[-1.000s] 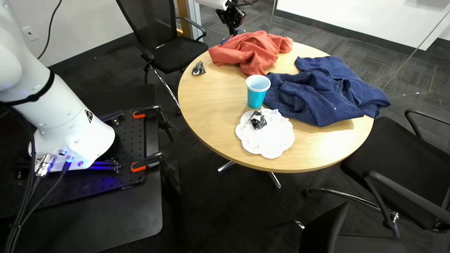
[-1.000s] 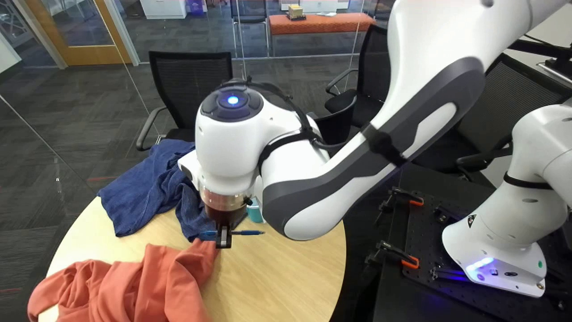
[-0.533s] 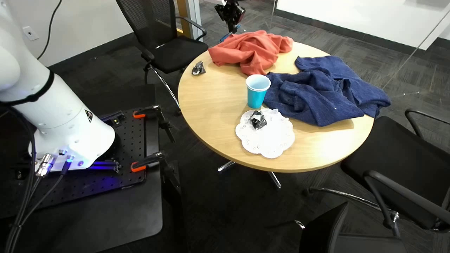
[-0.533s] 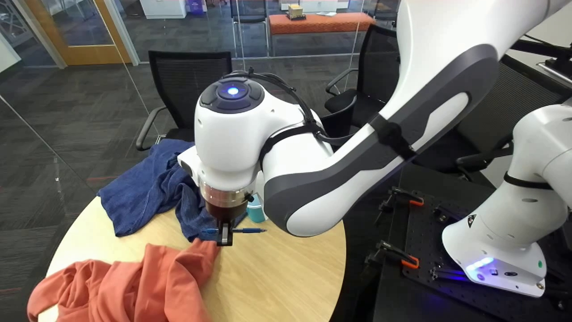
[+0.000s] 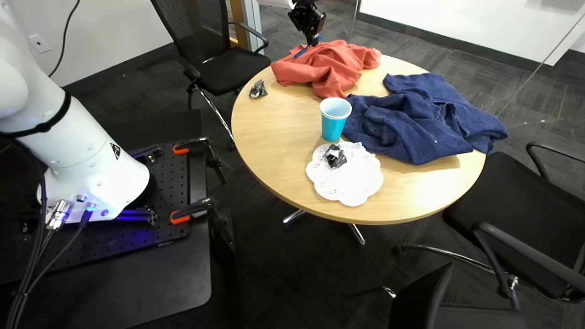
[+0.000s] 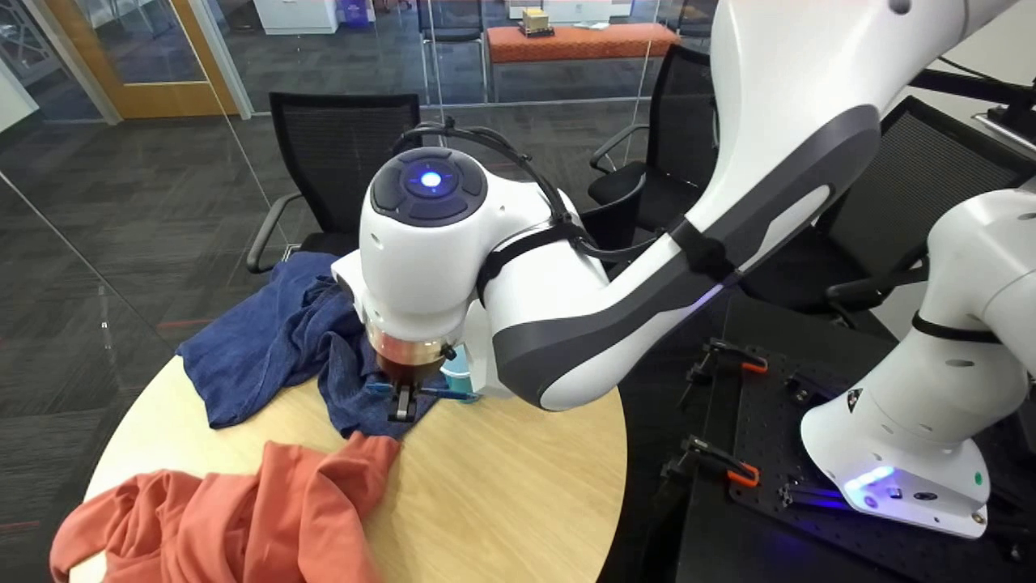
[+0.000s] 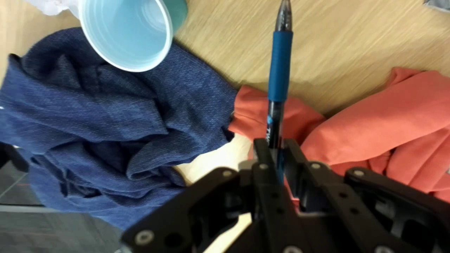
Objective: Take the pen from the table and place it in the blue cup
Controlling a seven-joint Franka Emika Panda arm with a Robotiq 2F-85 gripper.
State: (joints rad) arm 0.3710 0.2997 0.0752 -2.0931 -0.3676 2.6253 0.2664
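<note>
My gripper (image 7: 275,143) is shut on the pen, a dark pen with a blue grip (image 7: 280,66). The pen's tip end points up and away from the fingers in the wrist view. In both exterior views the gripper (image 5: 312,43) (image 6: 401,413) holds the pen (image 5: 301,52) (image 6: 441,393) above the table (image 5: 274,132), roughly level. The blue cup (image 5: 333,125) stands upright on the table. In the wrist view the cup (image 7: 126,33) is at upper left, open and apart from the pen. The arm and pen partly cover the cup (image 6: 459,371) in an exterior view.
A red cloth (image 5: 329,66) (image 7: 383,119) lies below the gripper, and a dark blue cloth (image 5: 411,123) (image 7: 123,116) lies beside the cup. A white doily (image 5: 347,183) carries a crumpled dark wrapper (image 5: 335,156). Another wrapper (image 5: 258,89) lies near the table edge.
The gripper, still holding the pen, rose a little and has moved across the table toward the cup's side in the last half second. The cup and cloths have not moved.
</note>
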